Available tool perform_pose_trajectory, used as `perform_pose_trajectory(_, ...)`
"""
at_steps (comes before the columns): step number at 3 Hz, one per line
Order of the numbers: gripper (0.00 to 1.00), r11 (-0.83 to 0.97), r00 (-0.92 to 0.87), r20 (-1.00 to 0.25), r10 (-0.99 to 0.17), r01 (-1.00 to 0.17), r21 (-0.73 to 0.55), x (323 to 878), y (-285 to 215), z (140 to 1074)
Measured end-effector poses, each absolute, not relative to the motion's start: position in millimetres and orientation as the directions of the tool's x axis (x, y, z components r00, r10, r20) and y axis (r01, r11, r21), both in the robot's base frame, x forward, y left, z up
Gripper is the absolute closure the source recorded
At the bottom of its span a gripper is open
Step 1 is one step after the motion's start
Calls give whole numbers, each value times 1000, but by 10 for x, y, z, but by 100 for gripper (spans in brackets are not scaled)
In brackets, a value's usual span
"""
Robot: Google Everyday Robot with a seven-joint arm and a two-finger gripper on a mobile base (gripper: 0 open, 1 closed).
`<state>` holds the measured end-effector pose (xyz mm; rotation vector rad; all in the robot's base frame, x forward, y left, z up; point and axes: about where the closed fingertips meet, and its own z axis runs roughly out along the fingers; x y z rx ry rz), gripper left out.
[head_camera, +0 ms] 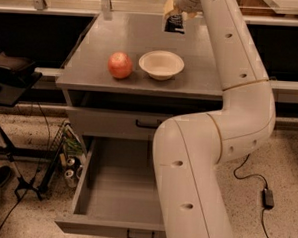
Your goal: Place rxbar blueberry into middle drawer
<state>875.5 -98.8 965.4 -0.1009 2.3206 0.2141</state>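
My gripper (173, 11) is at the top of the camera view, over the far part of the cabinet top. It is shut on the rxbar blueberry (174, 23), a small dark bar that hangs below the fingers, clear of the surface. The middle drawer (116, 187) is pulled wide open below, its deep grey tray showing nothing inside, with a small black handle (140, 235) on its front. My white arm crosses in front of the drawer's right side and hides it.
A red-orange round fruit (120, 65) and a white bowl (161, 64) sit on the grey cabinet top (97, 48). The upper drawer front (104, 121) is closed. Cans and wires lie on the floor at the left (69, 164). A cable runs at the right (267, 197).
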Motion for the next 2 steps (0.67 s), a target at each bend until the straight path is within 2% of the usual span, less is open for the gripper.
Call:
perform_pose_trajectory(1,100,976,-685,-728,17,-146,160,8629,-936,9663)
perform_pose_trajectory(2,100,971,-685,-728,-13,-182,154,8493,-818,9663)
